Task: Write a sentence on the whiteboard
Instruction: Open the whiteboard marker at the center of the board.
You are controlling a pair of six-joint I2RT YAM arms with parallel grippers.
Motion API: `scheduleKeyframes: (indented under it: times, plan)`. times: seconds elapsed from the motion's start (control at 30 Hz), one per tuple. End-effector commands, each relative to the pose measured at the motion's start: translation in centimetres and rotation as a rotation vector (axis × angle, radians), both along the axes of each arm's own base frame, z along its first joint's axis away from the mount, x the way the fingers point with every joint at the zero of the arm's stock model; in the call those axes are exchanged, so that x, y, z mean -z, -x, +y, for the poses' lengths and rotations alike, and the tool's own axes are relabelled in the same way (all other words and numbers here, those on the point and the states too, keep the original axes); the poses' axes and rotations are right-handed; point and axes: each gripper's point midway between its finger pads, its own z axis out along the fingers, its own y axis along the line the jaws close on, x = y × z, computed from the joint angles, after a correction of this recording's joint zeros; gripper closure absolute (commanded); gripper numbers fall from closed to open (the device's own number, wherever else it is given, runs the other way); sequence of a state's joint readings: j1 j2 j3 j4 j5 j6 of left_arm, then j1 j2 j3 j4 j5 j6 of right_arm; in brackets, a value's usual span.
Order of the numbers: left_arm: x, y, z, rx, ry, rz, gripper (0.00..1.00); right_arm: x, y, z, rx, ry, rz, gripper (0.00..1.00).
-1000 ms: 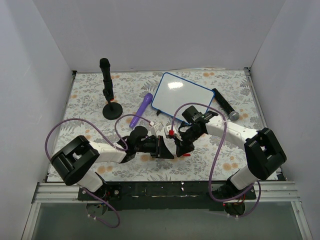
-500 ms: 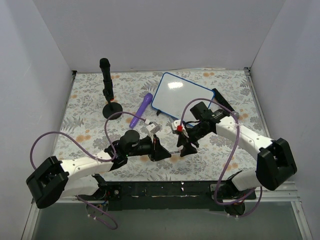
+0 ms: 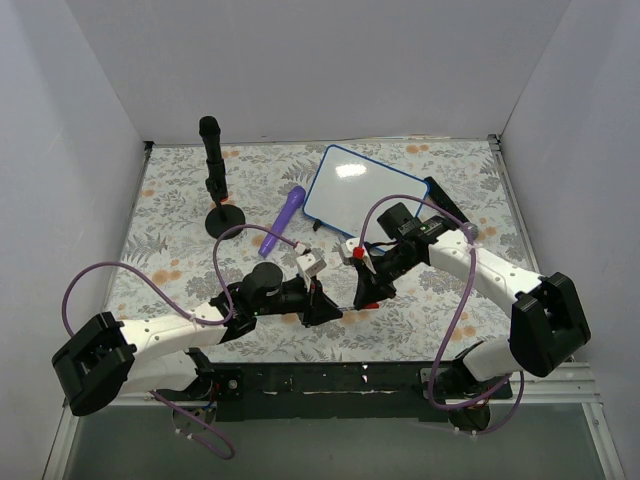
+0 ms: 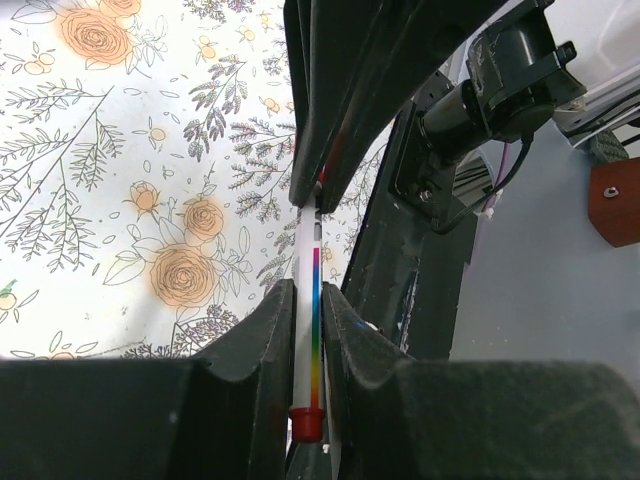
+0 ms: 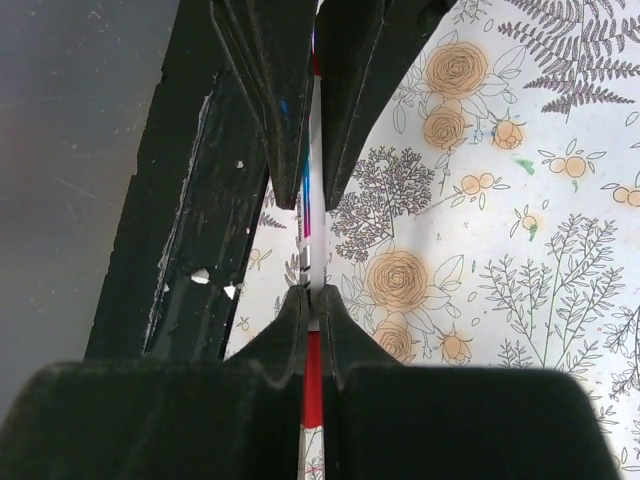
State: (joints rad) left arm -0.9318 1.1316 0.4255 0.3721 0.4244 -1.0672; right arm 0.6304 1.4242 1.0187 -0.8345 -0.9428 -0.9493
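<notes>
Floral desk (image 3: 180, 270) from above: whiteboard (image 3: 365, 195) sits blank at the back; left tool (image 3: 327, 308) and right tool (image 3: 365, 294) meet up front. Left wrist: clamped on the marker (image 4: 308, 350) barrel. Right wrist: pinching its red end, probably uncapping.

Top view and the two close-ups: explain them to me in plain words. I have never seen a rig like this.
The top view looks down on two robot arms, the left arm and the right arm, bolted at the near edge of a flowered table. The close-ups come from a camera on each wrist. The left gripper and the right gripper are both shut on one thin marker, holding it between them. Farther back lie a whiteboard with no writing visible, a purple pen-like stick, a black microphone on a stand and a black cylinder.
</notes>
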Motion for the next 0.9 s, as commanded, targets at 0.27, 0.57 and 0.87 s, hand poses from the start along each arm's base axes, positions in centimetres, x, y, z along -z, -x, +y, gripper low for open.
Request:
scheduleKeyframes:
  times: [0.27,0.57,0.87]
  plan:
    - [-3.2,-0.5,-0.7,-0.023,0.138,-0.053,1.00,-1.2,0.9,0.8,-0.034,-0.057,0.044,0.68]
    - [-4.0,-1.0,-0.8,-0.054,0.170,-0.048,0.82,-1.2,1.1,1.0,-0.050,-0.059,0.055,0.99]
    - [-5.3,-0.4,0.0,-0.098,0.306,0.003,0.42,-1.9,1.1,1.4,-0.055,-0.088,0.059,0.99]
